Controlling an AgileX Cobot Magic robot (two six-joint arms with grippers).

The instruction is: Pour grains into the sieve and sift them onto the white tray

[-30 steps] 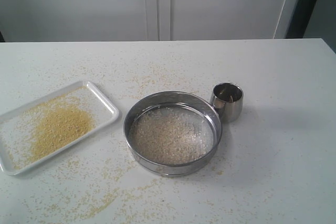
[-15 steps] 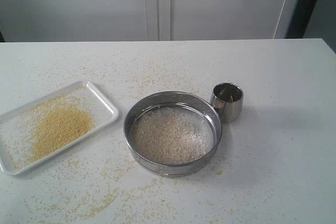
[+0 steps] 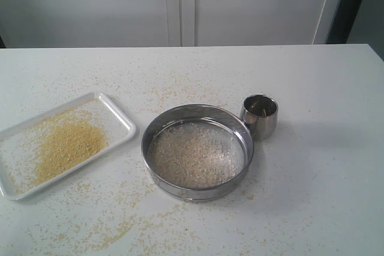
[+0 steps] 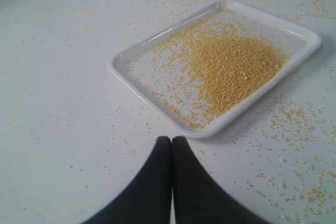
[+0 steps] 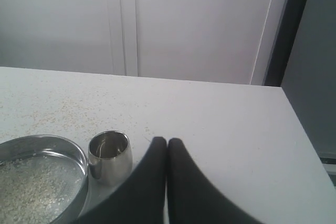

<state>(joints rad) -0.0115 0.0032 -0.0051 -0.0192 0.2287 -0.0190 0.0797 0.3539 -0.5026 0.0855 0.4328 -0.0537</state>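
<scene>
The sieve (image 3: 197,151) (image 5: 39,179) stands on the table in the middle of the exterior view, with pale coarse grains (image 3: 192,154) spread on its mesh. Left of it lies the white tray (image 3: 123,125) (image 4: 134,56), holding a heap of fine golden-yellow grains (image 3: 67,143) (image 4: 231,66). Neither arm shows in the exterior view. My left gripper (image 4: 171,140) is shut and empty, high over the table and well back from the tray. Shut and empty too, my right gripper (image 5: 167,141) hangs high above the table, well back from the steel cup (image 5: 109,156).
The small steel cup (image 3: 260,116) stands upright against the sieve's right side. Loose grains (image 3: 114,232) are scattered over the white table, thickest in front of the tray and sieve. A white cabinet wall rises behind the table's far edge.
</scene>
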